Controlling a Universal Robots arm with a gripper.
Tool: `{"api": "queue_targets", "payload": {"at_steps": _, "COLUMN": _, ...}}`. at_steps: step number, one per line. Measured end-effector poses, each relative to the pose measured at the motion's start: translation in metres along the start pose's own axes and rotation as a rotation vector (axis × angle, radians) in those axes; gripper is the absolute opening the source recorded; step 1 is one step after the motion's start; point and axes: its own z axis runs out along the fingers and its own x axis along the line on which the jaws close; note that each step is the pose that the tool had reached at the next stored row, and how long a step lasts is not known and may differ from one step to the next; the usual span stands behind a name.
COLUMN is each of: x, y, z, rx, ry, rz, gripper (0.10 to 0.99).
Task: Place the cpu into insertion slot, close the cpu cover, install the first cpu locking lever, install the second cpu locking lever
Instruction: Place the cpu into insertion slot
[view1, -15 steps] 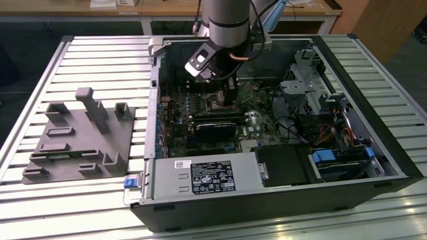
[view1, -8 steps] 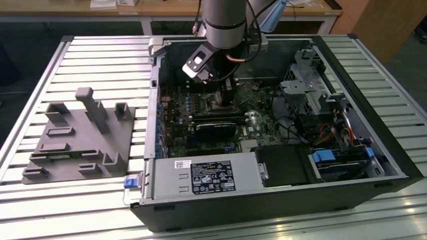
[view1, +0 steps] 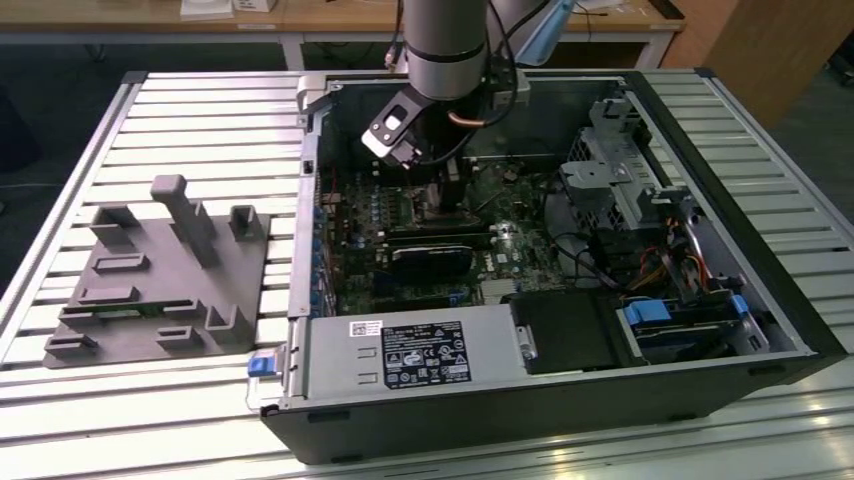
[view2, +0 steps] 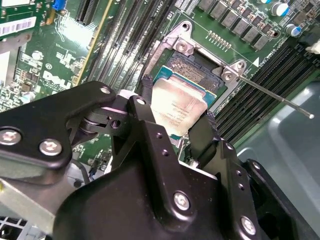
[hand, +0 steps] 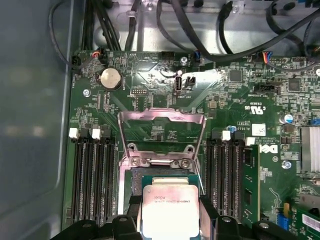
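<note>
Jaws are pinching the cpu (view2: 176, 106) by two opposite edges, one jaw pressing on each side, so the chip is sitting squarely between them with its silver lid facing the cameras in both wrist views. It is hanging over the insertion slot (view2: 193, 70), covering the nearer part while the dark contact field is showing beyond its far edge; whether it is already touching the slot I cannot tell. The cpu cover (hand: 162, 116) is standing open, tilted back on its hinge, and the board is showing through its window. In the second wrist view one thin locking lever (view2: 275, 97) is sticking out sideways from the slot's corner, pointing away from the jaws. Counting: one cpu, one slot, one cover, two levers in sight, two screws (view2: 182, 47) at the hinge end, four white memory-slot clips (hand: 73, 133) flanking the slot, two on each side, and one coin cell (hand: 111, 78). In the exterior view the arm (view1: 441, 45) is reaching down into one open computer case (view1: 534, 430) lying on the slatted tabletop (view1: 200, 110), with one grey fixture (view1: 160, 280) resting beside it toward the exterior view's left.
</note>
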Motion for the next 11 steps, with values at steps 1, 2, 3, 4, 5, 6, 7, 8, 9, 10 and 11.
{"api": "queue_targets", "payload": {"at_steps": 1, "x": 0.0004, "y": -0.0001, "z": 0.0008, "rx": 0.0, "ry": -0.0001, "rz": 0.0, "gripper": 0.541}}
{"api": "queue_targets", "payload": {"at_steps": 2, "x": 0.001, "y": -0.0002, "z": 0.0016, "rx": 0.0, "ry": -0.0002, "rz": 0.0, "gripper": 0.541}}
{"api": "queue_targets", "payload": {"at_steps": 3, "x": 0.0016, "y": -0.0003, "z": 0.0023, "rx": 0.0, "ry": -0.0001, "rz": 0.0, "gripper": 0.541}}
{"api": "queue_targets", "payload": {"at_steps": 4, "x": 0.0022, "y": -0.0004, "z": 0.0031, "rx": 0.0, "ry": 0.0, "rz": 0.0, "gripper": 0.541}}
{"api": "queue_targets", "payload": {"at_steps": 5, "x": 0.0028, "y": -0.0005, "z": 0.004, "rx": 0.0, "ry": 0.0001, "rz": 0.0, "gripper": 0.541}}
{"api": "queue_targets", "payload": {"at_steps": 6, "x": 0.0031, "y": -0.0005, "z": 0.0049, "rx": 0.0, "ry": 0.0001, "rz": 0.0, "gripper": 0.541}}
{"api": "queue_targets", "payload": {"at_steps": 7, "x": 0.0034, "y": -0.0007, "z": 0.0059, "rx": 0.0, "ry": 0.0001, "rz": 0.0, "gripper": 0.541}}
{"api": "queue_targets", "payload": {"at_steps": 8, "x": 0.0036, "y": -0.0008, "z": 0.0072, "rx": 0.0, "ry": 0.0001, "rz": 0.0, "gripper": 0.541}}
{"api": "queue_targets", "payload": {"at_steps": 9, "x": 0.0039, "y": -0.0009, "z": 0.0085, "rx": 0.0, "ry": 0.0, "rz": 0.0, "gripper": 0.541}}
{"api": "queue_targets", "payload": {"at_steps": 10, "x": 0.0041, "y": -0.0011, "z": 0.0098, "rx": 0.0, "ry": 0.0, "rz": 0.0, "gripper": 0.541}}
{"api": "queue_targets", "payload": {"at_steps": 11, "x": 0.0043, "y": -0.0012, "z": 0.0111, "rx": 0.0, "ry": 0.0001, "rz": 0.0, "gripper": 0.541}}
